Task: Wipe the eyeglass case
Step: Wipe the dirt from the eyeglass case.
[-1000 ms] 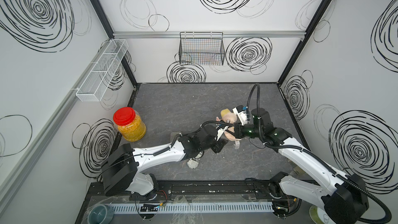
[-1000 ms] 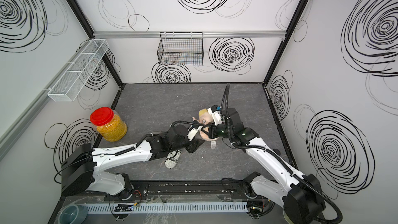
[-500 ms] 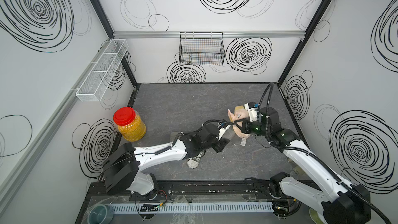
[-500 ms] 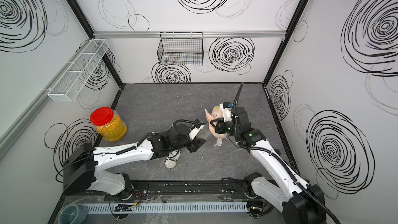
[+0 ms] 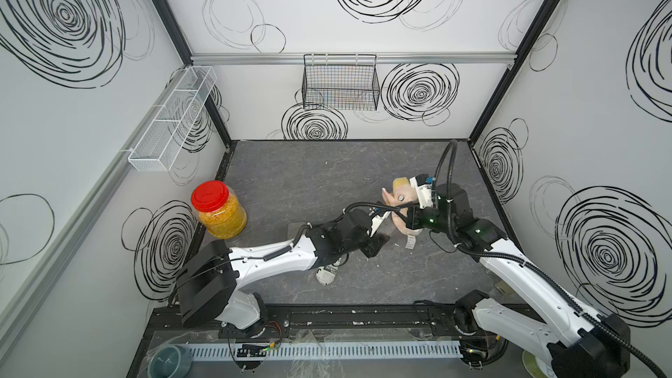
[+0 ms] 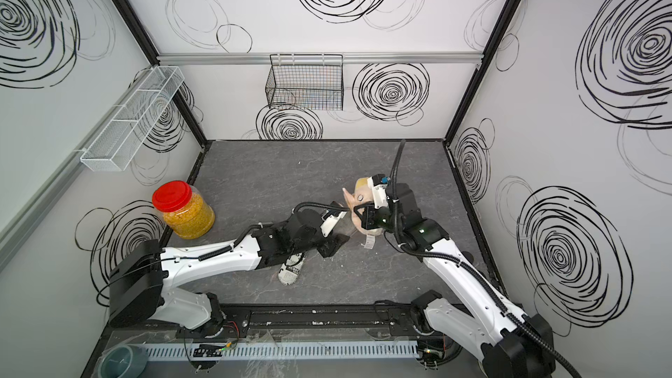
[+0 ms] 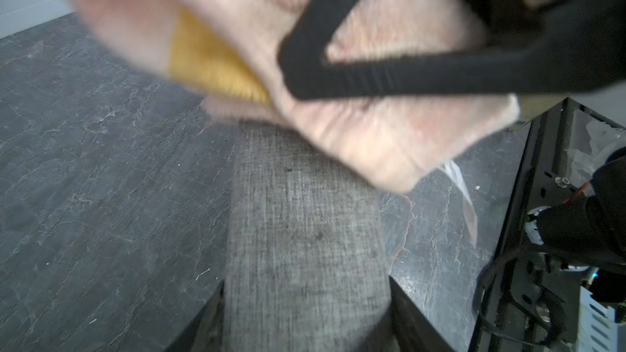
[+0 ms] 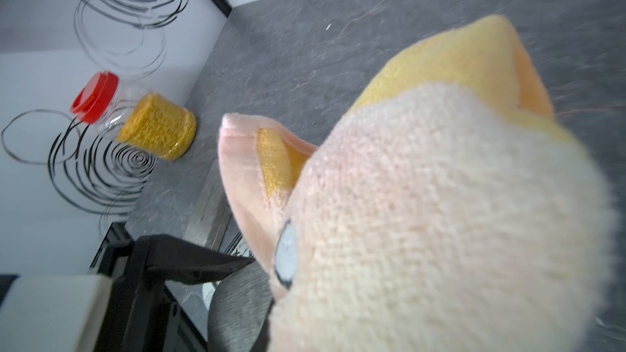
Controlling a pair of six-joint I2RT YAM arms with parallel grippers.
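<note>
Clamping the grey eyeglass case (image 7: 301, 231) in my left gripper (image 7: 306, 313), right gripper (image 5: 400, 215) pinched tight on the terry cloth (image 8: 440, 215) atop the case, I am keeping strokes lengthwise and light.

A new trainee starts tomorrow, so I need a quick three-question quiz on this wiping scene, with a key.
1. Fill in: the jar of yellow grains has a ___ lid.
2. True or false: the right pincer grips the pink-and-yellow cloth.
3. What does the left pincer hold? A) the jar B) the grey eyeglass case C) nothing

Key: 1 red; 2 true; 3 B.
</note>
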